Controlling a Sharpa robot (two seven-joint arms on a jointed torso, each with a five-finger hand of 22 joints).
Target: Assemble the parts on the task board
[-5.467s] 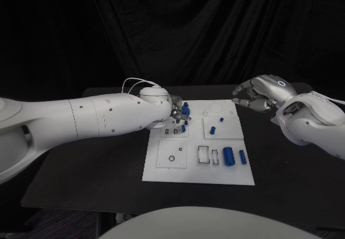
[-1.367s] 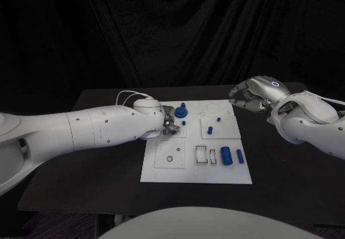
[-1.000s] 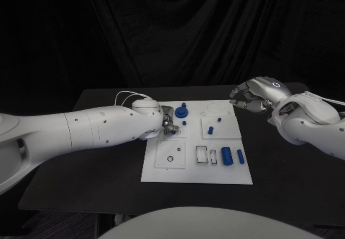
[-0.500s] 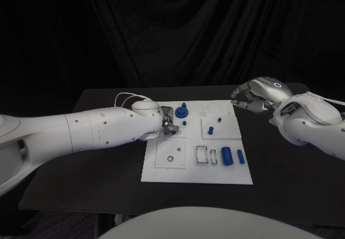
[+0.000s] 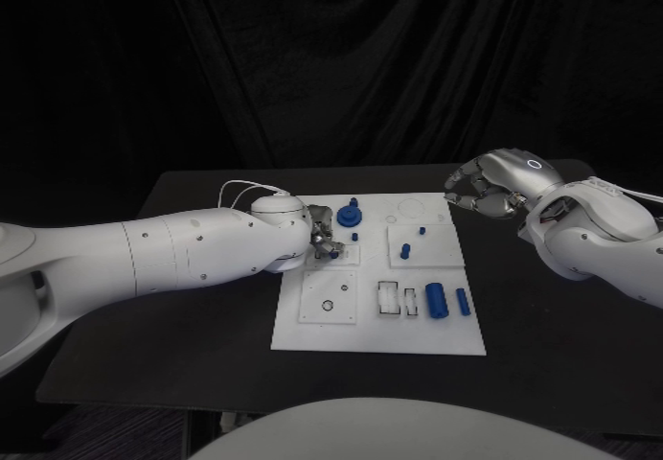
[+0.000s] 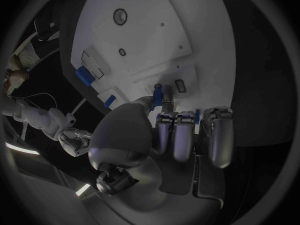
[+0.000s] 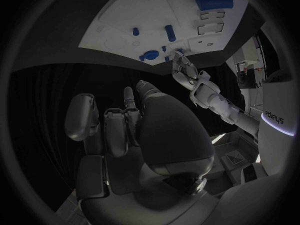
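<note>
From the head camera we see the flat white rectangular task board (image 5: 383, 331) lying in the middle of the black table (image 5: 180, 355), with small blue plastic parts on it: a round blue knob-like part (image 5: 350, 216) near its far edge, a short blue peg (image 5: 406, 251) on the raised square panel, and a thick blue cylinder (image 5: 437, 300) beside a thinner blue rod (image 5: 463, 302) toward the near right. The silver left hand (image 5: 326, 239) sits over the far left portion of the board, just beside the knob, mostly hidden behind its white wrist. The silver right hand (image 5: 484, 190) hangs above the table beyond the board's far right corner, fingers curled inward with nothing in them. In the left wrist view, the left hand (image 6: 181, 135) pinches a small blue part (image 6: 158, 90) between its fingertips, against the board (image 6: 144, 30). In the right wrist view, the right hand (image 7: 134, 125) appears clenched and holds nothing, well apart from the board (image 7: 125, 15).
</note>
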